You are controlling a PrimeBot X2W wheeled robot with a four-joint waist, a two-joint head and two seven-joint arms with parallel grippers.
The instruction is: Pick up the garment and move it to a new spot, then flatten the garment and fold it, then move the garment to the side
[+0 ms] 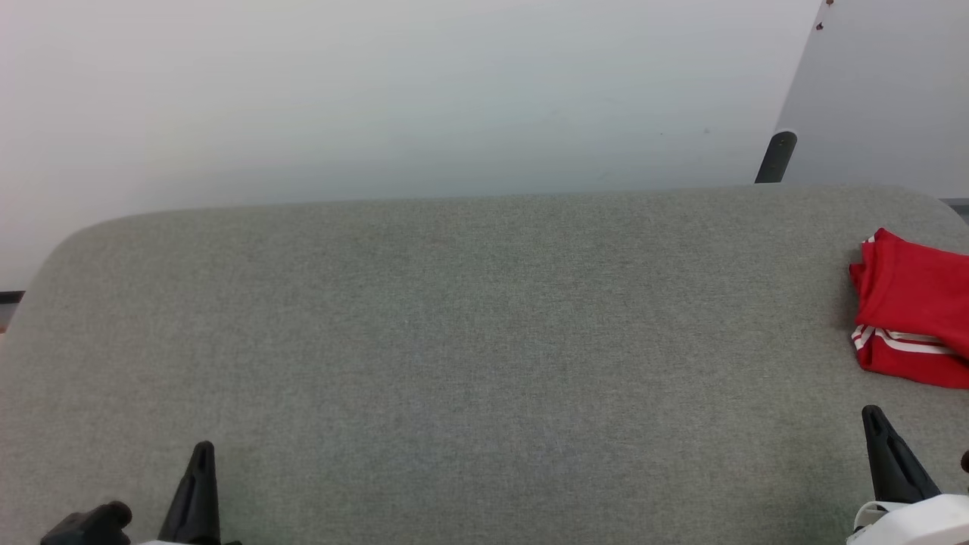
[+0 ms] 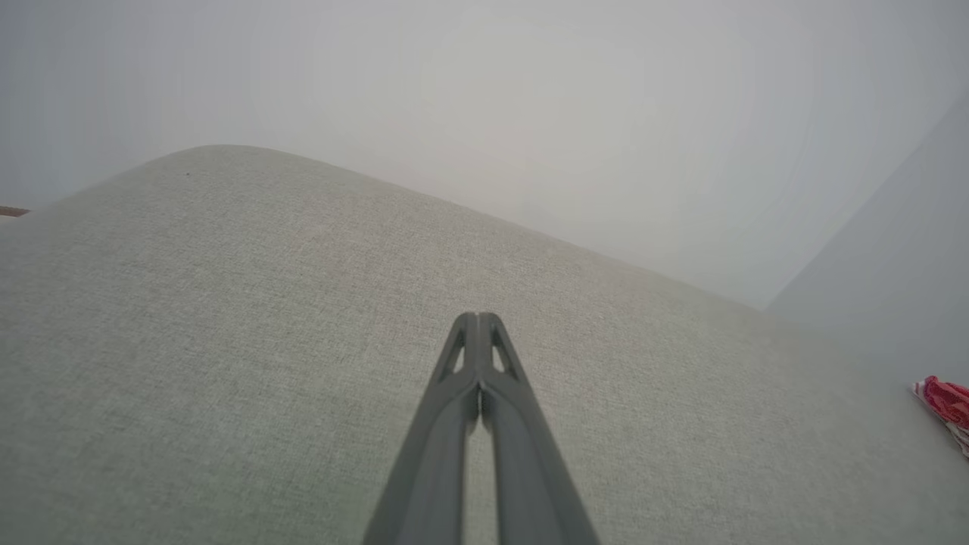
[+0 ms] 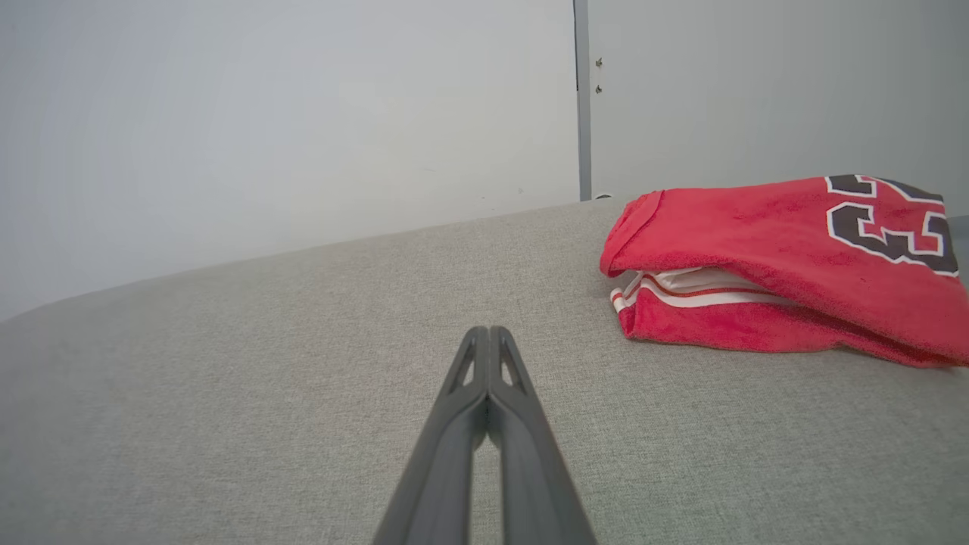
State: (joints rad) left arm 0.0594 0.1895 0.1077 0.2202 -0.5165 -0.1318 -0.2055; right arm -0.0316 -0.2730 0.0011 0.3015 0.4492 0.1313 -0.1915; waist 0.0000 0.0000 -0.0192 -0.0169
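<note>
— While both arms sit low at the near edge, where is the garment [image 1: 912, 318]?

— On the far right of the grey fabric surface [image 1: 454, 341], partly cut off by the head view's right edge. It lies as a folded red bundle, with white-and-red striped trim showing along its near fold. In the right wrist view, the garment [image 3: 757, 242] has a dark numeral outlined in white on its top layer.

— Is either gripper touching it?

— No. The right gripper [image 1: 874, 416] points up from the lower right, near the bundle but apart from it. Its own camera shows the right gripper [image 3: 488, 333] with both long dark fingers pressed together, holding nothing.

— And the left?

— The left gripper [image 1: 200, 454] is at the lower left, well apart from the shirt. Its wrist view shows the left gripper [image 2: 478, 322] also pinched closed and empty, above bare cloth, with a sliver of the garment [image 2: 946, 401] at the right edge.

— What's behind?

— A pale wall [image 1: 378, 91] and a dark post [image 1: 776, 157] beyond the far edge.
</note>
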